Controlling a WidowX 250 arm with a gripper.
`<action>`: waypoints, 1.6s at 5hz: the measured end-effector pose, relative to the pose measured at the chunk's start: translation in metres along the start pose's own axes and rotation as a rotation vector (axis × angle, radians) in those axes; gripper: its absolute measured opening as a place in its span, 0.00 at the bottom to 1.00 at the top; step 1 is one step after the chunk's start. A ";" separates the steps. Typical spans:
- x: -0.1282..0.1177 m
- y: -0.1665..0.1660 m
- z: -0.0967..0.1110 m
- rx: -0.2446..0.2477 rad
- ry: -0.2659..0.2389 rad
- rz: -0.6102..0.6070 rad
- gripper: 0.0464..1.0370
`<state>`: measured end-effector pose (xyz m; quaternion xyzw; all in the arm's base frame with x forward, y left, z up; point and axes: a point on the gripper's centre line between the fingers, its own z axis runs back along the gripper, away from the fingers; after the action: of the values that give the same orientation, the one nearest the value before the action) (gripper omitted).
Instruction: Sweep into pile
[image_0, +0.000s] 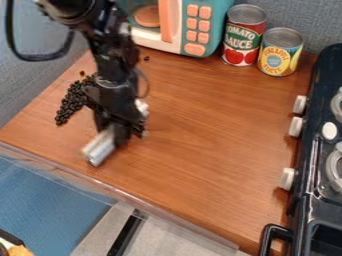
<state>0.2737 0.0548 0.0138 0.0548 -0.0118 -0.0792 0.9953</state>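
Camera view: dark beans (70, 102) at left, pale bar (100, 147) in the pincer (119, 131)

Lying on the tabletop (207, 130), left in the frame, in a loose, uneven patch, mostly touching one another. Near the top, just below the toy microwave (190, 25), also a stray bean (145, 58), well apart from the rest.

By judgement, very light, hard and smooth, therefore easy to roll or scatter under a quick push. Not fragile, probably. Better not to pinch one by one; rather to press gently from the outer side of the patch, with the long side of the pale bar low against the tabletop. As for the bar, likely light and rather stiff, and best to hold at the middle, for not turning under the load.

Patch stretched slantwise, with long axis from lower left to upper right, narrower at the lower end. Too small, each bean, for telling a direction of its own. Bar also slanted, pointing with the near end to the lower left, toward the front edge of the tabletop, and with the long axis rising to the upper right, partly hidden behind the pincer.

Pincer placed left of the frame's centre, just right of the patch, seemingly closed around the pale bar.
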 end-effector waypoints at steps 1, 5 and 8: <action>0.014 -0.017 0.004 -0.009 0.006 0.055 0.35; 0.067 -0.019 -0.004 0.090 0.024 0.395 0.35; 0.102 0.012 -0.010 0.035 0.054 0.568 0.35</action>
<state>0.3762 0.0518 0.0071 0.0688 -0.0017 0.2043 0.9765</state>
